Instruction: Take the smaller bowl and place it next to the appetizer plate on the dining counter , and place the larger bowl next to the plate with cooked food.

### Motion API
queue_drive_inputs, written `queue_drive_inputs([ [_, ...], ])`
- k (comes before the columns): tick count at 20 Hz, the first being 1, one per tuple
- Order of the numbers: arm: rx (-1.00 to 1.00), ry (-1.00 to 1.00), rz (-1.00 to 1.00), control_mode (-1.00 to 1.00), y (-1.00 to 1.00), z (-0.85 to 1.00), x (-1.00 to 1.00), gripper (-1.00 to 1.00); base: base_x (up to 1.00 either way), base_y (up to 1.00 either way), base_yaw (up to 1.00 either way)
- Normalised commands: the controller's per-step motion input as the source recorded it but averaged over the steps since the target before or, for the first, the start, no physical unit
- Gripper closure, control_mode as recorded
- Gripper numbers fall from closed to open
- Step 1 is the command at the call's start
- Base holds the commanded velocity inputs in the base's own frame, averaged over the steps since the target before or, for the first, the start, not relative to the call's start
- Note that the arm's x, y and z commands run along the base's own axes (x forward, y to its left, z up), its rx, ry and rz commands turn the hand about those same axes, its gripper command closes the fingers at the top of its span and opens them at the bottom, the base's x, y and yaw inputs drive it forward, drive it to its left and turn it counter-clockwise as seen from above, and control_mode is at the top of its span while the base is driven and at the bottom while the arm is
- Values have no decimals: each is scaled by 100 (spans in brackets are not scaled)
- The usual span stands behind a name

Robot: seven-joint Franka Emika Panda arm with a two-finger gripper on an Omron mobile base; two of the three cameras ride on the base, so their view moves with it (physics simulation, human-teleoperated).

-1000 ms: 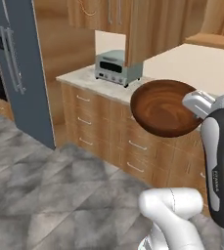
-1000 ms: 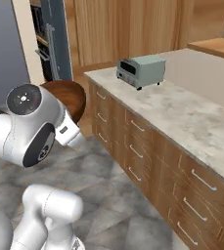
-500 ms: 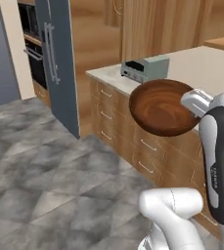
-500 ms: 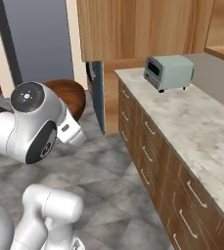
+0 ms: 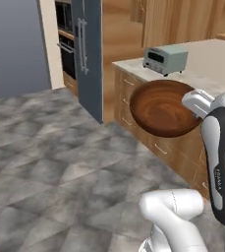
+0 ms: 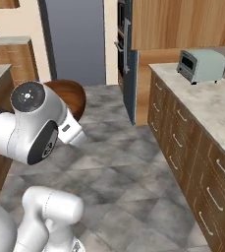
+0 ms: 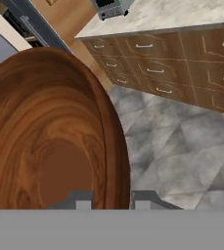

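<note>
Driving had swung the whole view past the toaster oven (image 5: 165, 59), while the fingers (image 7: 83, 200) still pinched the larger bowl's (image 5: 164, 109) rim, its placement remaining.

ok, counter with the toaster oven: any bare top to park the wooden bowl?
Yes. The toaster oven sits at the far end of the counter. Everything on the near side of it, along the edge above the drawers, is bare stone as far as the picture shows. The fingers grip the rim of the wooden bowl, which hangs over the floor beside that counter.
</note>
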Motion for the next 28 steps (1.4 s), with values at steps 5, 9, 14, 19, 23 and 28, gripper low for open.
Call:
queue_drive_inputs([
  [5,0,0,0,100,0,0,0,100,-83,29,13],
  [9,0,0,0,100,0,0,0,100,-11,100,4],
  [14,0,0,0,100,0,0,0,100,-44,100,2],
  [19,0,0,0,100,0,0,0,100,-41,100,1],
  [23,0,0,0,100,0,0,0,100,-14,100,18],
  [28,0,0,0,100,0,0,0,100,-6,100,38],
])
